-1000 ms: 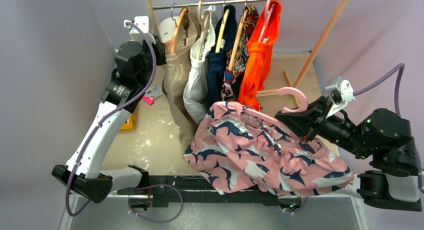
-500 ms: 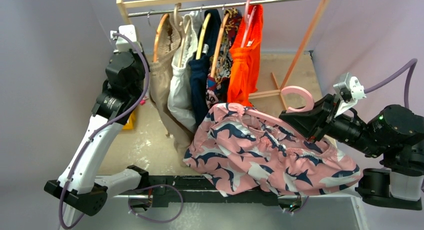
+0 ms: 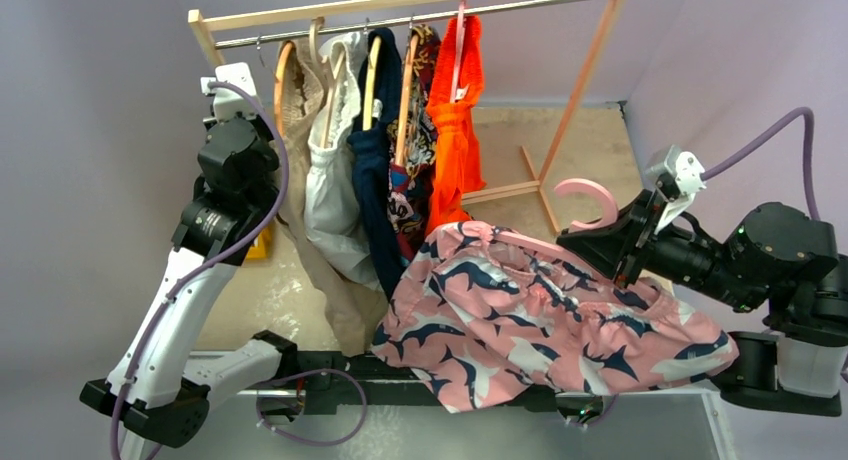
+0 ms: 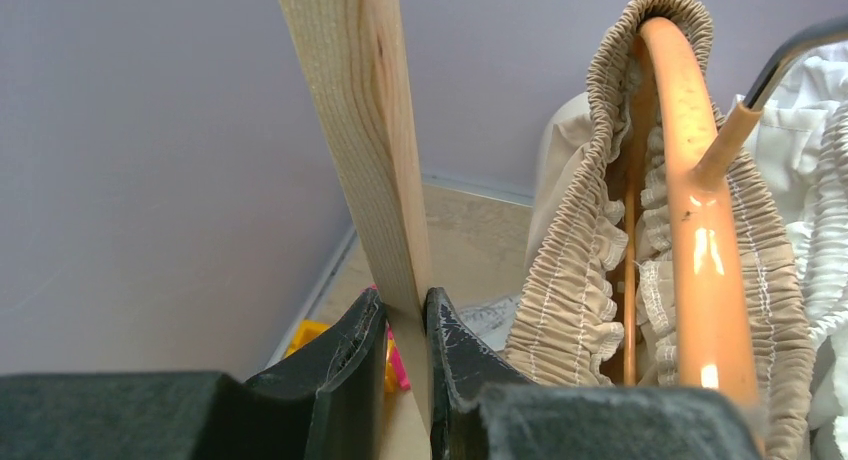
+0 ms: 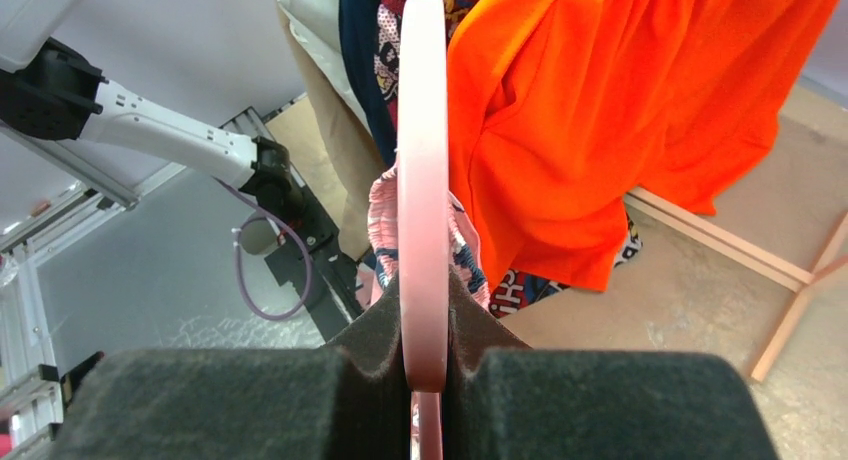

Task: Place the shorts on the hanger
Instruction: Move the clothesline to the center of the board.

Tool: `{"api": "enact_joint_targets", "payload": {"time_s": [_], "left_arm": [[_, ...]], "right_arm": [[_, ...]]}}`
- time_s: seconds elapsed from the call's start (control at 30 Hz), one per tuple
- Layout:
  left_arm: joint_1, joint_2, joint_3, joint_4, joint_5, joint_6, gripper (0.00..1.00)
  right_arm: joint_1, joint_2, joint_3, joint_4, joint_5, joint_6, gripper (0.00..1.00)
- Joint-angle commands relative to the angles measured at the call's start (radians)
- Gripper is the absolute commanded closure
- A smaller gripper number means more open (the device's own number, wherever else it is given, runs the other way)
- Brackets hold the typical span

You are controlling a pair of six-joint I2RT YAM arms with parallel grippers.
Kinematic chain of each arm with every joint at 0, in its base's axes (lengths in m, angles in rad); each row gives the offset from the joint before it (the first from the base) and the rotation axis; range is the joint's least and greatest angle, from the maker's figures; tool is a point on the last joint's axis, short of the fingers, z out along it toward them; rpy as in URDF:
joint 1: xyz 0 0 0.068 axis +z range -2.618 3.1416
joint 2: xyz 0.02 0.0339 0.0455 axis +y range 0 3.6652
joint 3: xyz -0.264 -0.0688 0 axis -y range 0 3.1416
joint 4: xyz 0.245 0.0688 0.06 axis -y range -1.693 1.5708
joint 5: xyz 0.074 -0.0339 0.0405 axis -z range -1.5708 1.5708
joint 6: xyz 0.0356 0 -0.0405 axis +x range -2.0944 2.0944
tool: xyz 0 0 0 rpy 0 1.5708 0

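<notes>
The right jaws are clenched on the hanger (image 3: 586, 184) at 3 o'clock, with the shorts (image 3: 540, 315) draped from it at 5 o'clock, and the left jaws grasp the wooden rack post (image 4: 365, 130) at 10 o'clock.

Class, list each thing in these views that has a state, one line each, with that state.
left gripper, shut on the rack post
right gripper, shut on the hanger
shorts, draped on the hanger, spread out
orange garment, hanging on the rack
tan garment, hanging on a wooden hanger
</notes>
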Motion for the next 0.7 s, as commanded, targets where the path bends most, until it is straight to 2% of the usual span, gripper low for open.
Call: {"api": "enact_joint_targets", "payload": {"time_s": [0.0, 0.17, 0.33, 0.5, 0.67], "left_arm": [[0.013, -0.054, -0.007, 0.098, -0.163, 0.095, 1.00], [0.013, -0.073, -0.034, 0.108, -0.168, 0.105, 1.00], [0.014, -0.080, -0.043, 0.106, -0.138, 0.104, 1.00], [0.014, -0.077, -0.053, 0.111, -0.126, 0.096, 1.00], [0.014, -0.079, -0.063, 0.117, -0.117, 0.097, 1.00]], "right_arm": [[-0.003, 0.045, 0.105, -0.101, 0.059, 0.057, 1.00], [-0.005, 0.028, 0.097, -0.107, 0.086, 0.100, 1.00], [-0.005, 0.017, 0.066, -0.107, 0.237, 0.136, 1.00], [-0.005, 0.003, 0.187, 0.027, 0.258, 0.072, 1.00], [-0.005, 0.020, 0.305, 0.055, 0.461, 0.034, 1.00]]}}
